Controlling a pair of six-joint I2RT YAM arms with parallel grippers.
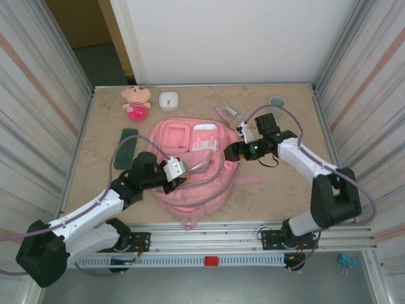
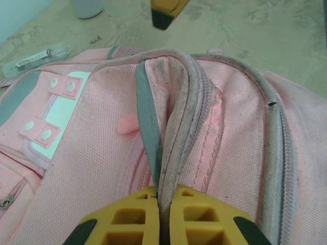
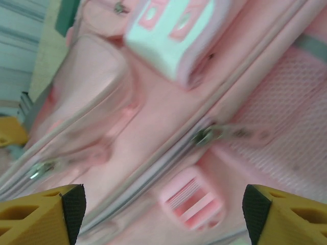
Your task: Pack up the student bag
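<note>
The student bag is a big pink backpack lying flat in the middle of the table, front pockets up. My left gripper is shut on a raised fold of the bag's grey-trimmed zipper edge; in the left wrist view the yellow jaws pinch that fold tight. At the bag's right side, my right gripper stands open. In the blurred right wrist view its fingertips are wide apart over the bag, above a pink buckle and near a metal zipper pull.
A pink plush doll and a white round box sit at the back left. A dark green case lies left of the bag. A clear pen case and a grey cup are at the back right. Metal walls enclose the table.
</note>
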